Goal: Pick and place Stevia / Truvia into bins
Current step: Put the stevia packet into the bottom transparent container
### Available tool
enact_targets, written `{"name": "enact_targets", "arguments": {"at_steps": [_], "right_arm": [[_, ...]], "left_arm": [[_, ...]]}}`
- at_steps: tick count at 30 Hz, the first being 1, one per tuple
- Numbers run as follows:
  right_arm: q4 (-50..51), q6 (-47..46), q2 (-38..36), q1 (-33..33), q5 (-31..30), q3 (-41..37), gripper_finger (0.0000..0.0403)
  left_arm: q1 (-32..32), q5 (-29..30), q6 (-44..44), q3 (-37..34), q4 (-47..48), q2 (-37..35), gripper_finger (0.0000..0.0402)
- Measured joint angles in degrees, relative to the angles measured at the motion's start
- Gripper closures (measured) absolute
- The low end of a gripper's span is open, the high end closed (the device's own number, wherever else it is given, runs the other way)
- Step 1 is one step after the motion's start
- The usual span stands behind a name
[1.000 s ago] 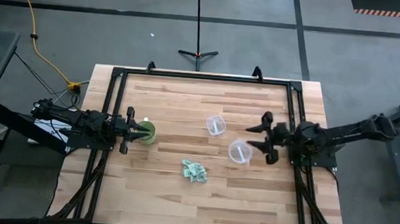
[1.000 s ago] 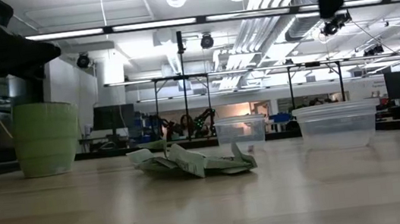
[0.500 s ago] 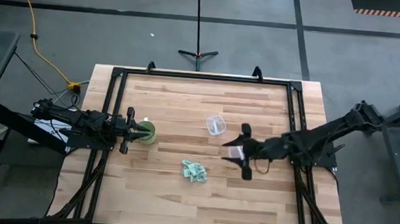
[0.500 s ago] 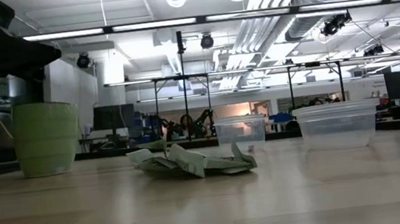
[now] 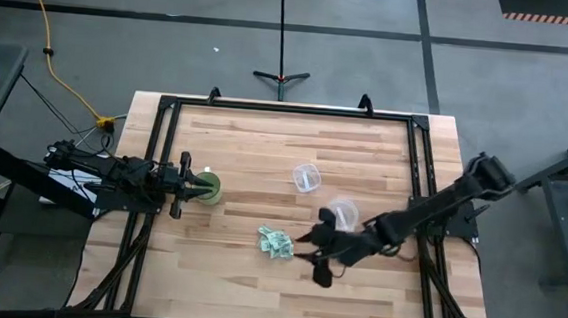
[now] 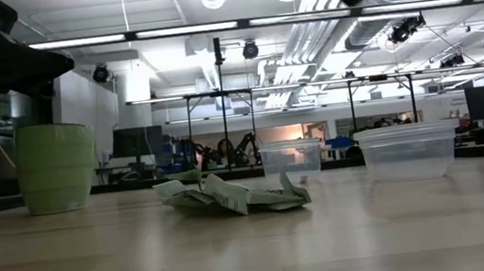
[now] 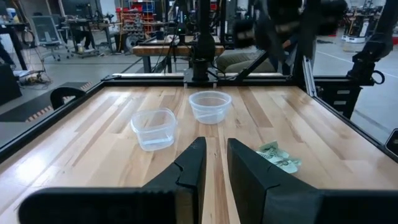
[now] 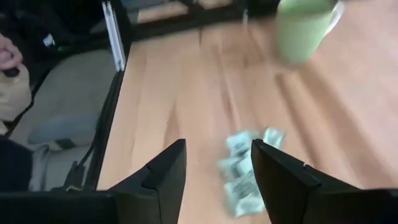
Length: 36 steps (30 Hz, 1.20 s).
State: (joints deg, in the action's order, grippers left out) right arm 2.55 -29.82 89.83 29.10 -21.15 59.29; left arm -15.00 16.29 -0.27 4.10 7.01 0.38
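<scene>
The Stevia packets (image 5: 275, 243) lie in a small crumpled pale green and white pile on the wooden table, also visible in the low view (image 6: 231, 197), the left wrist view (image 7: 278, 157) and the right wrist view (image 8: 245, 173). Two clear cups stand to the right of the pile, one farther off (image 5: 307, 177) and one nearer (image 5: 341, 214). My right gripper (image 5: 308, 251) hovers open above the table, just right of the pile (image 8: 217, 155). My left gripper (image 5: 187, 182) waits at the left, above the green cup, with a narrow gap between its fingers (image 7: 216, 146).
A solid green cup (image 5: 207, 187) (image 6: 56, 166) stands under the left gripper. Black frame rails (image 5: 288, 108) run along the table's far, left and right sides. Bare wood lies near the front edge (image 5: 274, 299). The right arm stretches over the nearer clear cup.
My right arm has swung from the table's right edge toward the left and near side, passing over the nearer clear cup and ending beside the packet pile. It stays open and high above the table. The packets and cups have not moved.
</scene>
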Motion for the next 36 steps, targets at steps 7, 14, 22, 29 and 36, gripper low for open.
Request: {"name": "enact_targets", "arguments": {"at_steps": [7,14,22,29,36], "right_arm": [[0.27,-6.18,9.28,0.33,1.00,1.57,0.0246],[1.06,-5.89,13.56,-0.05,-2.55,1.62,0.0258],[-2.97,-4.87,17.53,-1.76,-1.29,1.66,0.0222],[-2.94,-6.02,19.46,-3.75,-0.16,1.64,0.0155],[-0.36,-7.27,19.83,-4.06,1.84,1.64,0.0144]], "left_arm": [[0.00,-0.02,0.34,0.00,-0.02,0.02,0.0302],[0.00,-0.04,1.51,0.00,0.01,0.00,0.0302],[0.00,-0.07,1.51,0.00,1.18,0.02,0.0302],[0.00,-0.09,1.49,0.00,1.25,0.02,0.0302],[0.00,-0.22,1.49,0.00,1.27,0.02,0.0302]]}}
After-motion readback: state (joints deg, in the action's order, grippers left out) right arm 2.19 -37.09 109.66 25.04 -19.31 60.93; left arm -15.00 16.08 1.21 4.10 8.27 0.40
